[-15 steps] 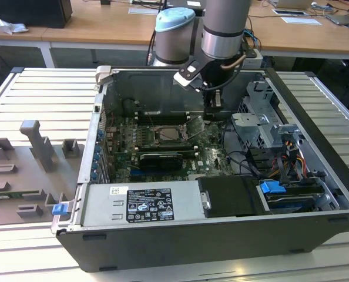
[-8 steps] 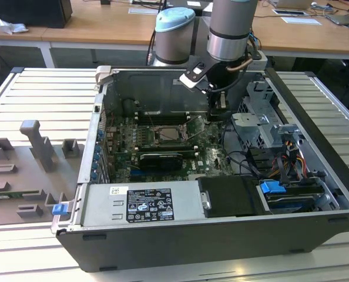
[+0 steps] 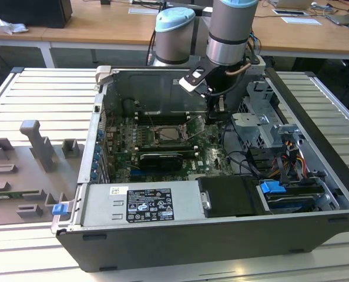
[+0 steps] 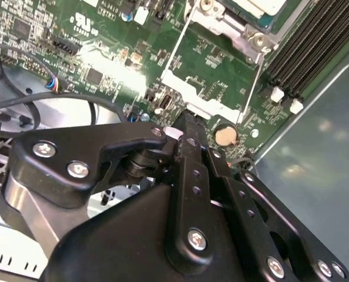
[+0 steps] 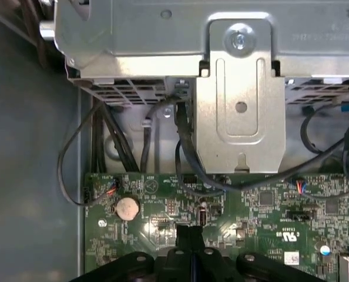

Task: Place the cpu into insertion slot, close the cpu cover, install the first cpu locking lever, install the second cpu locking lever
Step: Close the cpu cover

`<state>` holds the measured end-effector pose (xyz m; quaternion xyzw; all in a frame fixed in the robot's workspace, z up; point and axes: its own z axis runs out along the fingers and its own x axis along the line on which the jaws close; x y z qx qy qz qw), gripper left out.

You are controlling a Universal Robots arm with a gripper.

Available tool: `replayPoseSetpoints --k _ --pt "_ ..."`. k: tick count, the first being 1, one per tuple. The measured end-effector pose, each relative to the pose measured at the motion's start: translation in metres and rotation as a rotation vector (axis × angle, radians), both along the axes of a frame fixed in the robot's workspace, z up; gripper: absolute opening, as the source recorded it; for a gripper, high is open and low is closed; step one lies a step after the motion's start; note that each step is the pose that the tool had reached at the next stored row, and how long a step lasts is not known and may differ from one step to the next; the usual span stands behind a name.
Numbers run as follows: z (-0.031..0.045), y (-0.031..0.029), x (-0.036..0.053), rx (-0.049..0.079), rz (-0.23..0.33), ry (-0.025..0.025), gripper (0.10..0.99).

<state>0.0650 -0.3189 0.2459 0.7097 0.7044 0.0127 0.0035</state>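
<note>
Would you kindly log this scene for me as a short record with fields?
setting: open computer case, motherboard exposed
cpu: lying in the socket
cpu cover: raised open, tilted
gripper: shut, empty, just beside the cpu cover's free edge
contact with cpu cover: cannot tell
nearby: coin cell on the motherboard

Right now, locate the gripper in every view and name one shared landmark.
Exterior view: the gripper hangs beside the raised cpu cover.
Second wrist view: the gripper over the motherboard, near the coin battery.
First wrist view: the gripper near that battery.
Landmark in both wrist views: the coin battery.
</note>
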Motion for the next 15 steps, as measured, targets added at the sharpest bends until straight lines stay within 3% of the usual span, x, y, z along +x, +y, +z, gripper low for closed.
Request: replayPoseSetpoints --k 2,4,15 --pt "0.0001 0.0000 -0.0006 0.000 0.000 0.0121 0.106" --pt "0.0002 0.0000 -0.0014 0.000 0.000 0.0166 0.106" --pt "0.0002 0.0000 -0.0158 0.000 0.000 0.0168 0.106"
